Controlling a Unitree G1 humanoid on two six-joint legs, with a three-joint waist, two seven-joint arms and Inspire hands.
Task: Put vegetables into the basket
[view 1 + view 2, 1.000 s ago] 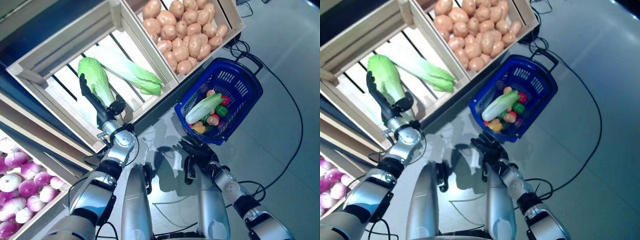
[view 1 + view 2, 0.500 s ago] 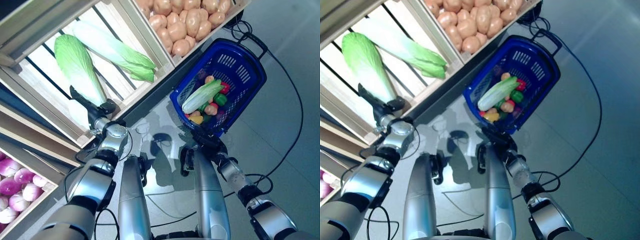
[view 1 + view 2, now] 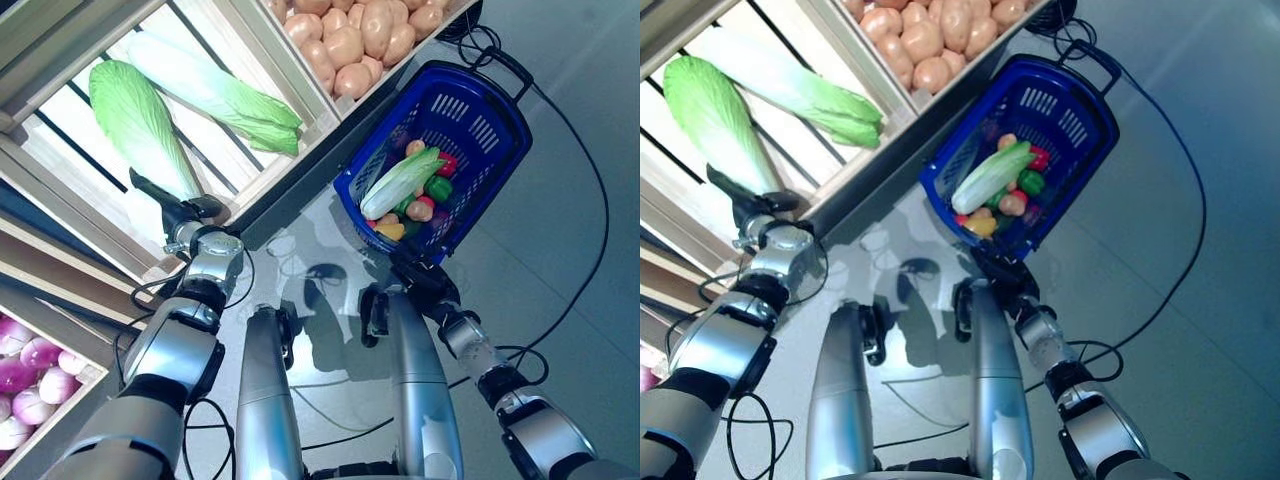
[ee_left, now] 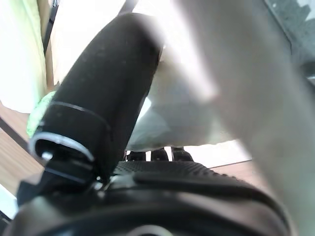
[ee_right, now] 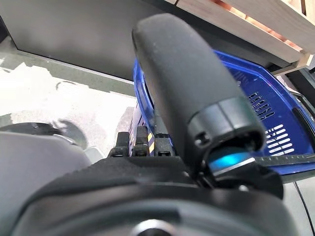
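Observation:
My left hand (image 3: 172, 207) reaches into a wooden crate (image 3: 262, 55), fingers straight, at the white base of a long green napa cabbage (image 3: 135, 118). In the left wrist view the thumb (image 4: 98, 98) stands up before the pale stem (image 4: 172, 118); the hand holds nothing. The blue basket (image 3: 500, 125) stands on the floor with a napa cabbage (image 3: 400, 182) across red, green and yellow vegetables (image 3: 432, 190). My right hand (image 3: 425, 280) waits open just before the basket's near rim; it also shows in the right wrist view (image 5: 187, 98).
A second napa cabbage (image 3: 225, 95) lies beside the first. A crate of potatoes (image 3: 355, 35) stands behind the basket. A lower shelf with purple-white round vegetables (image 3: 25, 370) is at the left. A black cable (image 3: 590, 180) runs over the grey floor.
The view has shifted. My left hand has slid back along the cabbage from its green leaves to its white base. My right hand has come closer to the basket's rim.

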